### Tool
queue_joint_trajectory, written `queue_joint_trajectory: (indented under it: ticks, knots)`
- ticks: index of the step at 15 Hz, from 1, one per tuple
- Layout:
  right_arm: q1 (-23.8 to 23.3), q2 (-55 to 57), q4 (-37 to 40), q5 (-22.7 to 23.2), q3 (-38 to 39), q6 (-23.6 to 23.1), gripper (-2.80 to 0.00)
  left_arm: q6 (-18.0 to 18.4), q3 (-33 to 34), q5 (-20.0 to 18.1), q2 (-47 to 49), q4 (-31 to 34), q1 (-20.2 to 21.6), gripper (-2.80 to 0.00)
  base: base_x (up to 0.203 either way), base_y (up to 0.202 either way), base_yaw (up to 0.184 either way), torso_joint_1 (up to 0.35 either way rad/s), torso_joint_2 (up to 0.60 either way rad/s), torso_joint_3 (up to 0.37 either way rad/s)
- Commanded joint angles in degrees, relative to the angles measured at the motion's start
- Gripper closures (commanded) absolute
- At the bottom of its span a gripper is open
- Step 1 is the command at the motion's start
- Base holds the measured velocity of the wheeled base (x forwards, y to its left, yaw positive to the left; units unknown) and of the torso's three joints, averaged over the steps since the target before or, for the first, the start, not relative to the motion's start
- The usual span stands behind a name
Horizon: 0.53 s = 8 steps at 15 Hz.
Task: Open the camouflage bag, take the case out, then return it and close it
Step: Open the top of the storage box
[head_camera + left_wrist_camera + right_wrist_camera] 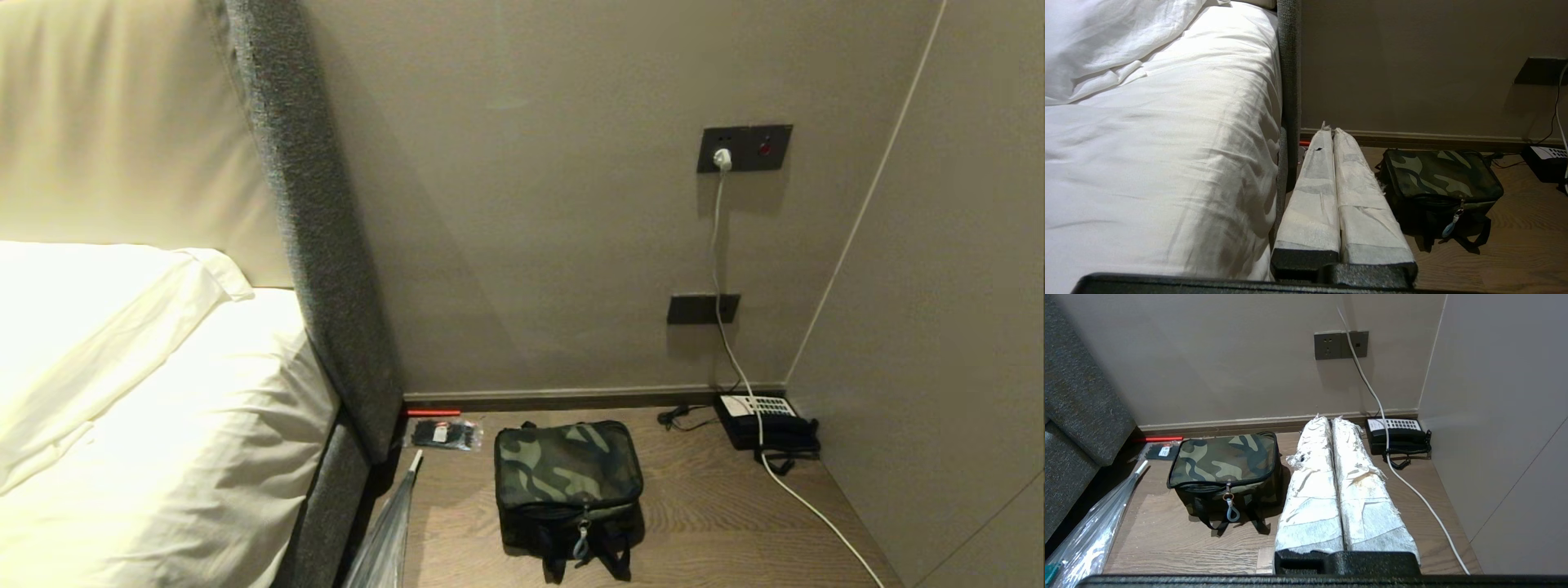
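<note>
A: Where is everything sitting right now?

B: The camouflage bag (pixel 567 478) is resting on the wooden floor (pixel 702 506) between the bed (pixel 163 425) and the side wall, zipped all the way round, its grey zipper pull (pixel 1232 510) hanging down the front face. The case isn't showing; I'm guessing it is lying inside.

A: And the arms?

B: Neither is appearing from the head camera. The left gripper (pixel 1331 130) is hanging beside the bed frame with its white-wrapped fingers pressed together, clenched on nothing. The right gripper (pixel 1329 418) is hovering near the bag, on the telephone (pixel 767 420) side, fingers likewise closed and empty.

A: So the opening step isn't started?

B: That's how I'm reading it. The right gripper is looking like the closer candidate for the zipper.

A: What is going to make it go well?

B: Spreading the fingers before coming down, pinching the pull itself rather than the fabric, and dragging along the seam around the top panel. The bag is soft, so the left gripper pressing on it should stop it sliding.

A: Any hazards?

B: The white cable (pixel 784 482) is trailing just beside the bag, and the plastic-wrapped umbrella (pixel 1094 531) is lying on the other side.
</note>
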Motion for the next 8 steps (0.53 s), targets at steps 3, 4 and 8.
queue_joint_trajectory:
  ticks: [3,4,8]
  knots:
    - [0.01,0.09,-0.01,0.0,0.75,0.0,0.0,-0.11,-0.04,0.03,-0.11,0.26,0.02,0.0,0.0,0.0,0.0,0.0,0.0,0.0]
    - [0.01,0.09,-0.01,0.0,0.79,0.0,0.0,0.15,-0.04,0.03,-0.11,0.17,-0.05,0.0,0.0,0.0,0.0,0.0,0.0,0.0]
    - [0.01,0.09,-0.01,0.0,0.71,0.0,0.0,0.1,-0.04,0.12,-0.11,0.2,0.02,0.0,0.0,0.0,0.0,0.001,0.0,-0.066]
